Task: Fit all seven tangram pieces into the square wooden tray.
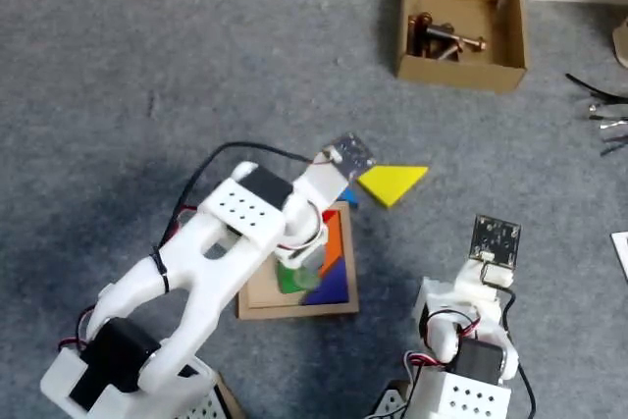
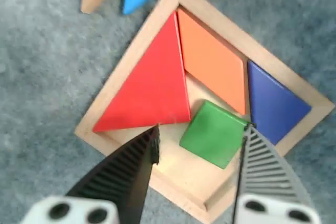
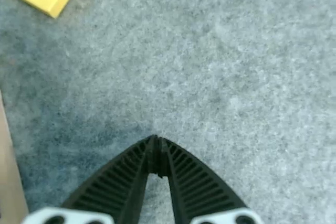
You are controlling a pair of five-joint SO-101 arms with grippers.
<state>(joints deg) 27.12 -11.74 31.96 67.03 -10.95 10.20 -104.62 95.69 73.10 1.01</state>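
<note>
Over the tray [image 2: 127,60], left gripper [image 2: 199,135] flanks green square [image 2: 212,136].

The square wooden tray [image 2: 130,61] is pale, unpainted wood, smooth and matt, with a faint grain. The red triangular piece [image 2: 149,87], orange piece [image 2: 212,61], dark blue piece [image 2: 273,106] and green square block [image 2: 212,135] wear flat, opaque paint with a soft sheen. The grey table covering [image 3: 236,77] is rough, fuzzy, felt-like cloth. The fingers [image 2: 123,174] of the left gripper [image 2: 200,128] are matt black plastic, finely ridged. The arm shell [image 1: 235,208] is smooth white plastic. The brown cardboard box [image 1: 461,68] is matt, holding shiny copper-coloured metal parts [image 1: 442,38].
</note>
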